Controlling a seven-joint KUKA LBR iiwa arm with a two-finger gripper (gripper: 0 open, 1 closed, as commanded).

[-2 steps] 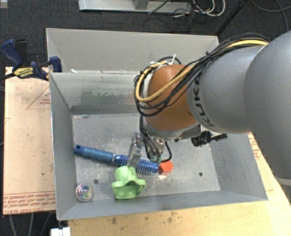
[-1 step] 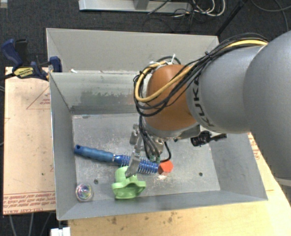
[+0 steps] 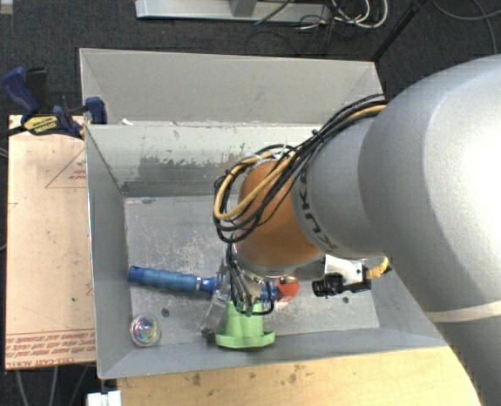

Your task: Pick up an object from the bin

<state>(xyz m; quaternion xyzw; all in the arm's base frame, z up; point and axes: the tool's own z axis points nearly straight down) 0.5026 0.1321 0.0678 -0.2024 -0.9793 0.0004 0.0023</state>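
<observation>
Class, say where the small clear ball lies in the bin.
In the camera view the clear ball sits in the lower-left corner of the bin, below the blue-handled tool and left of the green plastic piece.

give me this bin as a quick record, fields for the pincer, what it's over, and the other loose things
pincer: low in the bin, near the front wall
under it: green lobed piece, against the front wall
left of it: blue pen-like stick, lying flat, one end beside the pincer
front left corner: clear ball, apart from the rest
right of it: small red thing, partly hidden
grip: cannot tell
</observation>
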